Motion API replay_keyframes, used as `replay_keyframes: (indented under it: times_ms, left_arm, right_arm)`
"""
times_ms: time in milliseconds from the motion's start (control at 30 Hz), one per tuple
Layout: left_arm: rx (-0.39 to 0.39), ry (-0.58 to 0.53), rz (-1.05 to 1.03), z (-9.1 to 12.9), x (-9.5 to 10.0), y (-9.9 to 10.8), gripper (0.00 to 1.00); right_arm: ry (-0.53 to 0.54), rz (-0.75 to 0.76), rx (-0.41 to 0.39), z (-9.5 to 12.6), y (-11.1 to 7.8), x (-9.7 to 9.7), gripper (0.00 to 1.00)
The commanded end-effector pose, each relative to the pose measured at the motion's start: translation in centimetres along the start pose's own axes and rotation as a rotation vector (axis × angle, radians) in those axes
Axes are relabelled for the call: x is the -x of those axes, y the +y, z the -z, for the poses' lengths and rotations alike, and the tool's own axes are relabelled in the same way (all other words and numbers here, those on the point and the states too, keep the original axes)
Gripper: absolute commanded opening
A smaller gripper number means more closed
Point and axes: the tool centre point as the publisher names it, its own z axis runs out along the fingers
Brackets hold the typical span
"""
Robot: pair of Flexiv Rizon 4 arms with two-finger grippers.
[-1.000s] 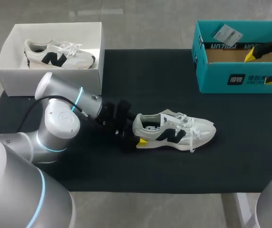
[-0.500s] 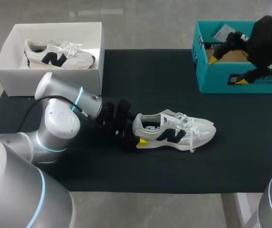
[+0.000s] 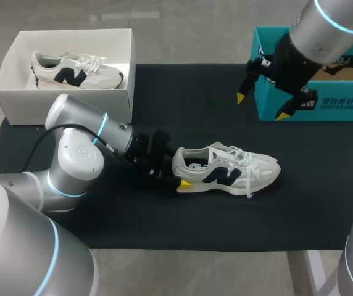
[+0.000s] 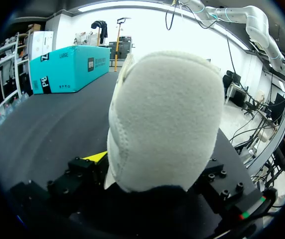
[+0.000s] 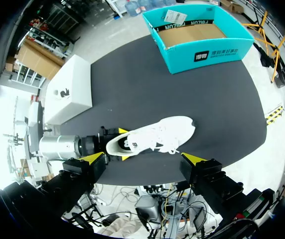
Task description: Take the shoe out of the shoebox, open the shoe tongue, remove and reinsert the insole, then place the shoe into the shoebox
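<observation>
Lying on its sole on the black mat (image 3: 195,98) that covers the bench, the white shoe (image 3: 226,171) with a dark side mark is out of any box. Its laces are loose over the tongue. The left gripper (image 3: 179,172) is at the shoe's heel and pinches it. One yellow tip shows on the near side of the heel, and the right wrist view shows a tip on each side. In the left wrist view the padded heel rises straight ahead of that gripper and blocks most of what lies beyond it.

Past the shoe's toe and farther back stands the teal shoebox (image 3: 324,106), open at the top, with a bare cardboard floor and a paper tag at its far wall. The right gripper (image 3: 263,106) hangs in the air between the shoe and that shoebox, close to the box's near corner. Its fingers are spread wide and hold nothing.

Behind the shoe's heel, well apart at the mat's far corner, stands a white box (image 3: 65,98) with a second shoe (image 3: 78,71) of the same kind lying inside.
</observation>
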Motion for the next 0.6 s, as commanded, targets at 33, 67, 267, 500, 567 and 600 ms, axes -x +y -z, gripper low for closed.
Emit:
replay_keyframes:
  times_ms: [33,67,267,500,567,600]
  left_arm:
    - [0.003,0.001,0.001,-0.2,0.2,0.2,0.00]
    - [0.003,0.001,0.001,-0.2,0.2,0.2,0.00]
    - [0.003,0.001,0.001,-0.2,0.2,0.2,0.00]
    - [0.003,0.001,0.001,-0.2,0.2,0.2,0.00]
    - [0.003,0.001,0.001,-0.2,0.2,0.2,0.00]
    - [0.003,0.001,0.001,-0.2,0.2,0.2,0.00]
  right_arm:
    - [-0.237,-0.008,-0.031,-4.9,0.5,-2.1,1.00]
    - [-0.237,-0.011,-0.029,-5.3,0.3,-2.2,1.00]
    - [-0.296,-0.032,-0.019,-8.2,-0.4,-2.4,1.00]
    - [-0.347,-0.030,-0.026,-11.4,-1.1,-2.0,1.00]
    - [-0.350,-0.032,-0.036,-12.3,-1.2,-1.8,1.00]
    - [-0.350,-0.031,-0.046,-12.8,-1.3,-1.8,1.00]
